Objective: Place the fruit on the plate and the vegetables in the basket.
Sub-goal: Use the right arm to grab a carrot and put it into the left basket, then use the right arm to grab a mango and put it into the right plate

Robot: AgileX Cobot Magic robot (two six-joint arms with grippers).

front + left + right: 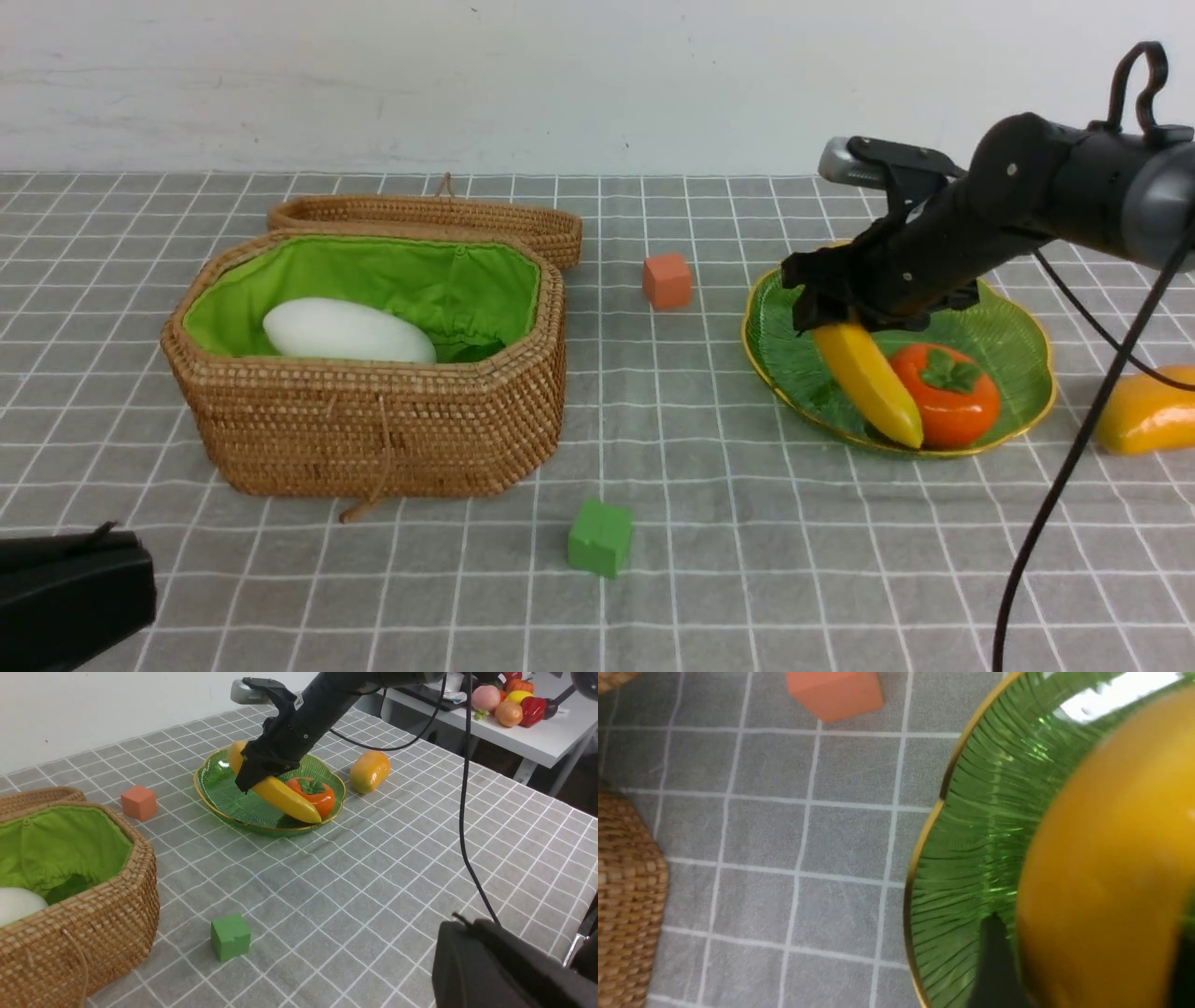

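banana (873, 387) lying in plate (1013, 331), against persimmon (952, 401), upper end inside right tool (836, 322)

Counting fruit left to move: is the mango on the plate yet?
Not yet. The mango lies on the tablecloth, apart from the plate.

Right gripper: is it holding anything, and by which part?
The right gripper has its fingers either side of the banana, at its upper end; the lower end rests on the plate. Whether they grip it cannot be told.
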